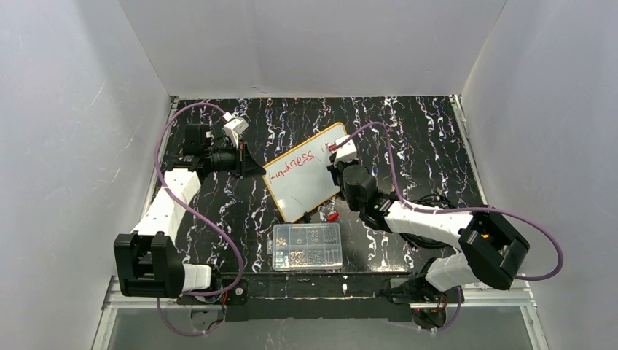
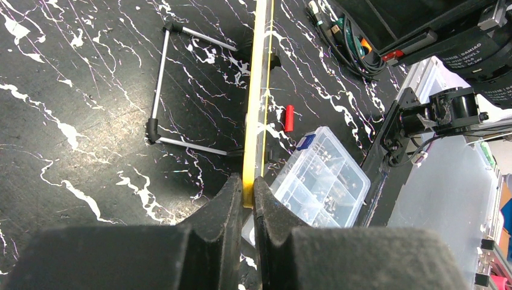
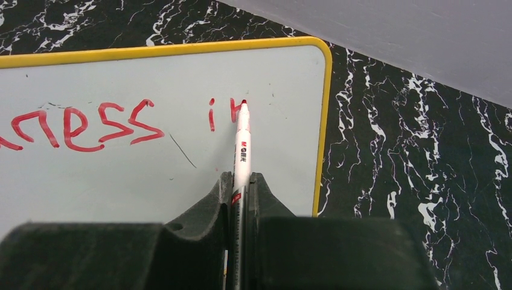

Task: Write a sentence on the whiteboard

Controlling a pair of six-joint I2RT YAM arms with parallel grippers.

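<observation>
My right gripper grasps the marker, tip upper right on the whiteboard; my left gripper clamps its rim. Heavy strokes could pivot it, smearing the sentence.

Counter ctr: whiteboard. Compartment box just in front, small cylinder btwn them. Left gripper on board's left edge; marker in right gripper, tip on board.
</observation>
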